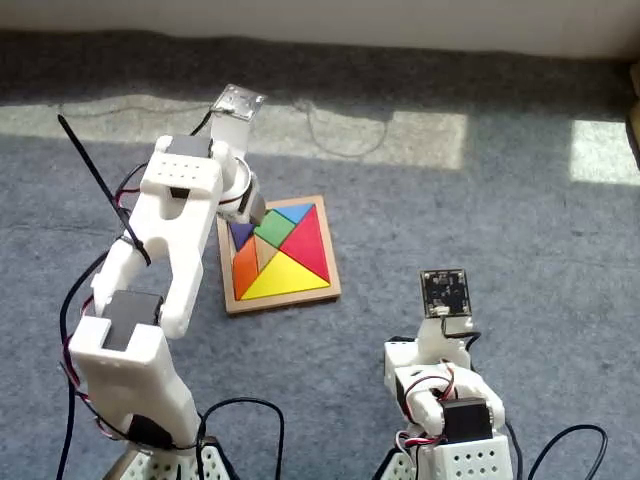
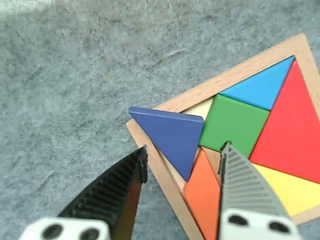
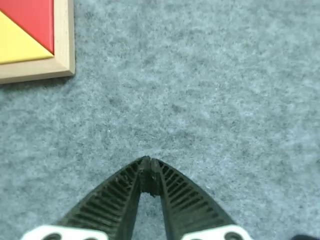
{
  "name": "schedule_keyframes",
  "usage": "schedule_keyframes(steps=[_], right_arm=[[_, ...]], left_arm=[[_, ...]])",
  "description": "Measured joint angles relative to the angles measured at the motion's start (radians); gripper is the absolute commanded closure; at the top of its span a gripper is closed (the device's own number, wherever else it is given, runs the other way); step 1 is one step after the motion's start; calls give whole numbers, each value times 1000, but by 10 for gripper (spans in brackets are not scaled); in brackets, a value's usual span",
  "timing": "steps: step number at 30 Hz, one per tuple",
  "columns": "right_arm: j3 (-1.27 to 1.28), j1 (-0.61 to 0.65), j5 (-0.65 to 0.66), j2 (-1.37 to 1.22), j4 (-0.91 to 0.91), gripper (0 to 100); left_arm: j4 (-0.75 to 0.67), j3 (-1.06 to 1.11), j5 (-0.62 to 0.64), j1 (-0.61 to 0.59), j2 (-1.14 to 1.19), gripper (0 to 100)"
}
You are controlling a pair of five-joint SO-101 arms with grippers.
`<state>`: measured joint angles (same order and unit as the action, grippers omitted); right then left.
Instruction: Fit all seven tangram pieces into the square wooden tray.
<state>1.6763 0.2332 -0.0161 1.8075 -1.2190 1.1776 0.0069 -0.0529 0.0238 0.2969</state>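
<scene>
Left end effector (image 2: 184, 148) released, jaws wide apart astride the dark blue triangle (image 2: 172, 132), which lies askew over the far-left corner of the wooden tray (image 2: 235, 75), overlapping its rim and unseated. Green square (image 2: 235, 122) and orange piece (image 2: 202, 195) adjoin it. Right end effector (image 3: 149, 162) clenched, empty, above the grey carpet (image 3: 210, 90), near-right of the tray.

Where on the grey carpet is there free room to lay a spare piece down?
Bare carpet lies between the tray and the right arm, around the shut right tool. Crowded: the tray's far corner under the left arm, where the open left tool hangs over the dark blue triangle.
</scene>
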Motion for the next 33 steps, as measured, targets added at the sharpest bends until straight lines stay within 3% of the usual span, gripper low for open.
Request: schedule_keyframes(steps=[11,17,22,29,33], right_arm=[[0,0,0,0,0,989],[0,0,0,0,0,989],[0,0,0,0,0,989],[0,0,0,0,0,989],[0,0,0,0,0,989]], left_arm=[[-44,8,72,12,115,757],[-15,-107,101,6,207,761],[3,-161,107,5,242,845],[5,-164,106,6,245,861],[5,-164,68,28,245,935]])
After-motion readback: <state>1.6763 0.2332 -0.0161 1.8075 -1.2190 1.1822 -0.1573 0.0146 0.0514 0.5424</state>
